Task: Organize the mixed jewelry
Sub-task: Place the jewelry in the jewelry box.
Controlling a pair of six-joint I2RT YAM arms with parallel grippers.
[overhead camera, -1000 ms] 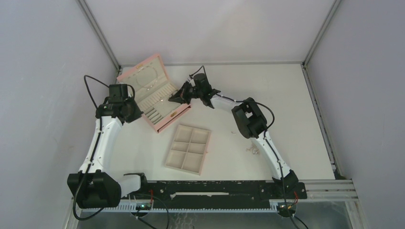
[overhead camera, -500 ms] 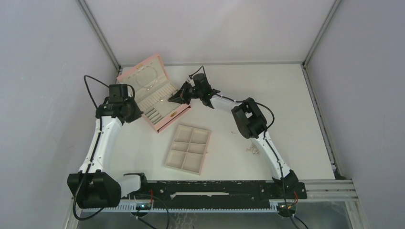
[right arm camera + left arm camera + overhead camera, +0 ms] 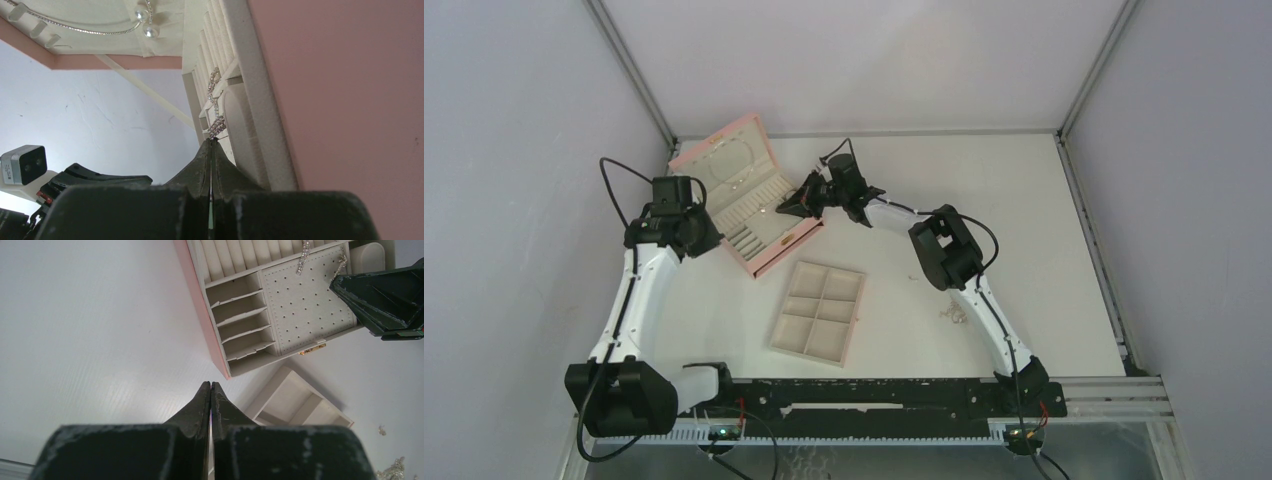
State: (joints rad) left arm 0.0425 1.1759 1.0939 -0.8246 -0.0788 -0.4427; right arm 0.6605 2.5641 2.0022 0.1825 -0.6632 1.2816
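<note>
Nearest the arm bases, beige tray [image 3: 817, 312] with bare surface [image 3: 1024, 230] all round, loose silver pieces [image 3: 949, 313] off its right edge; then left end effector [image 3: 210, 386] pressed together, empty, just off pink box [image 3: 749, 195] left edge; farthest, right end effector [image 3: 212, 141] pinching sparkly chain [image 3: 216, 125] at box's right rim

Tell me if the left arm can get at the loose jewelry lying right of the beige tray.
Probably not easily: the loose jewelry lies beyond the beige tray, close beside the right arm, far from the left fingers.
</note>
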